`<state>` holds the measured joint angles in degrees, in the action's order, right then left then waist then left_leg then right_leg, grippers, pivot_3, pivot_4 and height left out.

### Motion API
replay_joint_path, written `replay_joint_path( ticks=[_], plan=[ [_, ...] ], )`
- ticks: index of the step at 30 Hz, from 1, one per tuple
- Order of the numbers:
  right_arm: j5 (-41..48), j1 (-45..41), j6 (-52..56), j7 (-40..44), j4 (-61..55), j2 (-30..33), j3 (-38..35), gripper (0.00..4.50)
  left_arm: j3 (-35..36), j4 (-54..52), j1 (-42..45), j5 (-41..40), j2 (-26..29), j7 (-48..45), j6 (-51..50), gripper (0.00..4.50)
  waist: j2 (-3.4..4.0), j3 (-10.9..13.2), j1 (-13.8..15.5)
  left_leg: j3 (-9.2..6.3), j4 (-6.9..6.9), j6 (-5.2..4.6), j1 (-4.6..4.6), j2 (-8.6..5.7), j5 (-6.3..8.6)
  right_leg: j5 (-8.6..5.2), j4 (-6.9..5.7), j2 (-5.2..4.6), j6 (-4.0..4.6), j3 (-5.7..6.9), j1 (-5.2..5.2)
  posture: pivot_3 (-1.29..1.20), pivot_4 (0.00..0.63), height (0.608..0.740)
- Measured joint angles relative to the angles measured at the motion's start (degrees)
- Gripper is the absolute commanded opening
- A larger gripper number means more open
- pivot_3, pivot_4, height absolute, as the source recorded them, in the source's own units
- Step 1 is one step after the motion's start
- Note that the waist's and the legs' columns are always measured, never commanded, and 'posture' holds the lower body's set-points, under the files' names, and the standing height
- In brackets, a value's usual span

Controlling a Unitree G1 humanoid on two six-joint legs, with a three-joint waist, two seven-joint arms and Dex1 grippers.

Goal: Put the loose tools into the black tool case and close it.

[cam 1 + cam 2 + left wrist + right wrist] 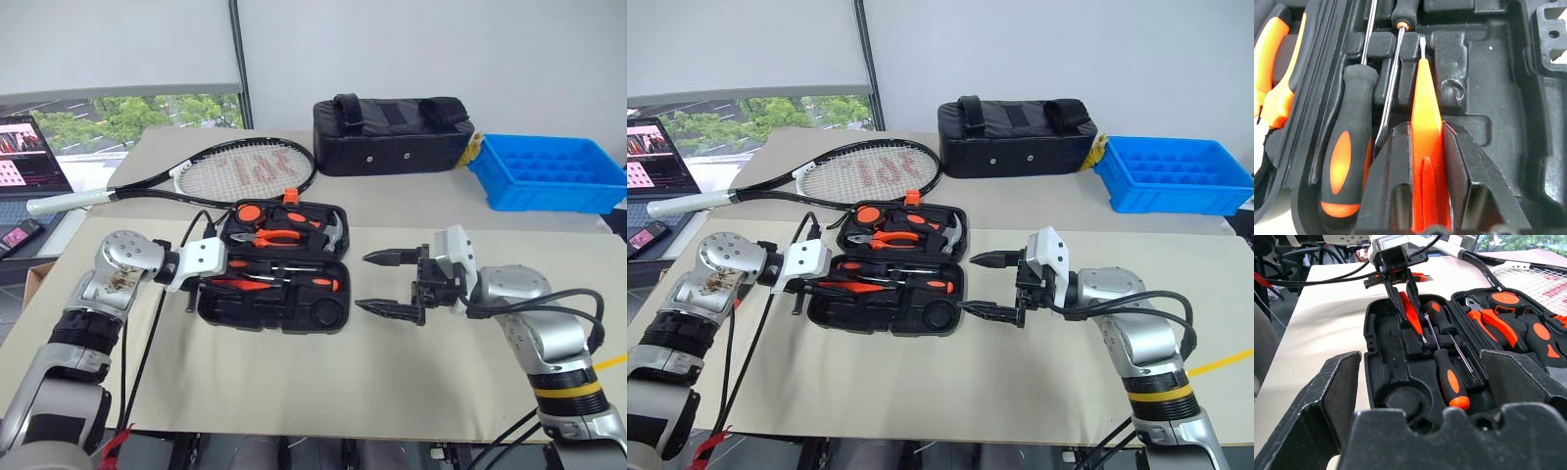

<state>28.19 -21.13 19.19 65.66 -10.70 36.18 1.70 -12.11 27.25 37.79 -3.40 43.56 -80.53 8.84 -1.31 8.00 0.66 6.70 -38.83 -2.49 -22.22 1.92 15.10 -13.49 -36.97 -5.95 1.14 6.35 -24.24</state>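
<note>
Black tool case (273, 281) lies open on the table between the arms. Left gripper (1427, 161) pinches a slim orange screwdriver (1426, 117) over the near tray, beside two seated screwdrivers (1449, 377). Right gripper (392, 284) waits with jaws wide. Next, I judge, comes lowering the screwdriver into its recess and letting go.

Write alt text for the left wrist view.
The left tool grips an orange screwdriver, its tip pointing into the open black tool case. Beside it, two orange-and-black screwdrivers lie in recesses, with orange plier handles in the other half.
</note>
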Motion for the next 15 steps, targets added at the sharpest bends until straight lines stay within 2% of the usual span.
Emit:
replay_joint_path(
  ticks=[15],
  plan=[
    [-0.1, 0.0, 0.0, -0.6, 0.0, -0.7, 0.0, 4.5, -0.5, 2.8, 2.6, 2.3, -0.6, -1.1, 0.9, 0.46, 0.0, 0.0, -0.1, 0.0, -0.03, 0.0, 0.02, 0.0, 0.0, 0.0, -0.03, 0.02, 0.0, 0.0, 0.01, 0.0, 0.15, 0.712]
  ],
)
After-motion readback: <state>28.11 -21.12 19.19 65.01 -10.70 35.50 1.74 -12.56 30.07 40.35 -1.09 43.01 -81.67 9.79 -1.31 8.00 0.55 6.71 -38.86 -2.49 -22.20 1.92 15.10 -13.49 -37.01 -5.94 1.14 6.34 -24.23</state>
